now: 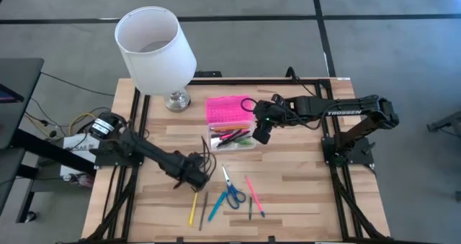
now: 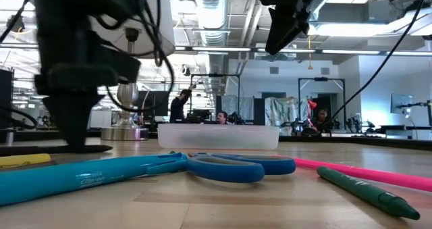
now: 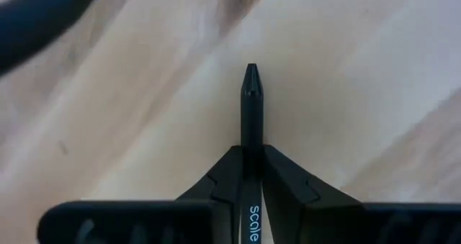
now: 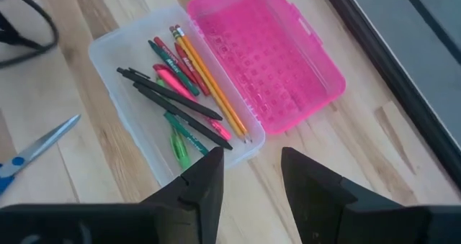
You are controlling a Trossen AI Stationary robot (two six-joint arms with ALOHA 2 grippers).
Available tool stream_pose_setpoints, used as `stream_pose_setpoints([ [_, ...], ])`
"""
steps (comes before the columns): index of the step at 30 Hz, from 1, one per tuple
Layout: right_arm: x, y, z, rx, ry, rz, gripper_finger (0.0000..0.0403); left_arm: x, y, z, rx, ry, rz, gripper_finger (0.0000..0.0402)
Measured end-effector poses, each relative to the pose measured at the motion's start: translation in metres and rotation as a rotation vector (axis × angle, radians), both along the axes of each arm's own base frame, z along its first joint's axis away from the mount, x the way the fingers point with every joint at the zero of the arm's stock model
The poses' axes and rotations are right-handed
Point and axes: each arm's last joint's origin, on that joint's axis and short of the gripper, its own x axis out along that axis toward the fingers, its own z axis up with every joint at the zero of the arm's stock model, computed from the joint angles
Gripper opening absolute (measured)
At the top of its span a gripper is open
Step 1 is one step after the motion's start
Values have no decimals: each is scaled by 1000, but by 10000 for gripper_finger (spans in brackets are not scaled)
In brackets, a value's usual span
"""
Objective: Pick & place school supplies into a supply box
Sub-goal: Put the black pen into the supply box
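Note:
My left gripper (image 1: 194, 173) points down at the table's near left, shut on a black pen (image 3: 251, 93). The supply box (image 1: 232, 138) is a clear tray with its pink lid (image 4: 266, 57) lying open beside it. Several pens and pencils (image 4: 180, 93) lie in the tray. My right gripper (image 4: 252, 179) hangs open above the box's right end, touching nothing. Blue-handled scissors (image 1: 230, 190), a yellow pen (image 1: 193, 209), a blue pen (image 2: 81, 178), a pink pen (image 1: 253, 193) and a green pen (image 2: 368, 188) lie flat near the front edge. My left gripper pinches the black pen's shaft (image 3: 251, 139) between its two fingers, a little behind the pointed tip. The fingers come from above, pointing down, and lie across the pen. The pen (image 2: 61, 148) lies level at the tabletop; whether it is lifted clear cannot be told.
A white lampshade (image 1: 155, 50) on a metal base (image 1: 176, 100) stands at the far left of the table. Cables (image 1: 72, 129) lie off the table's left edge. Bare wood (image 1: 302, 193) lies to the right of the loose pens.

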Motion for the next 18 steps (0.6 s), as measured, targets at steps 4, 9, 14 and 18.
stream_pose_setpoints([
  [4, 0, 3, 0, 16, -2, 4, 133, 5, 14, 0, -20, 26, -63, 45],
  [9, 0, 12, 0, 19, -2, 29, 132, 9, 23, 0, -66, 56, -146, 59],
  [14, 0, 18, 0, 19, -2, 51, 128, 8, 27, 0, -87, 85, -211, 68],
  [18, 0, 18, 0, 28, -7, 37, 127, 5, 28, 0, -100, 122, -206, 78],
])
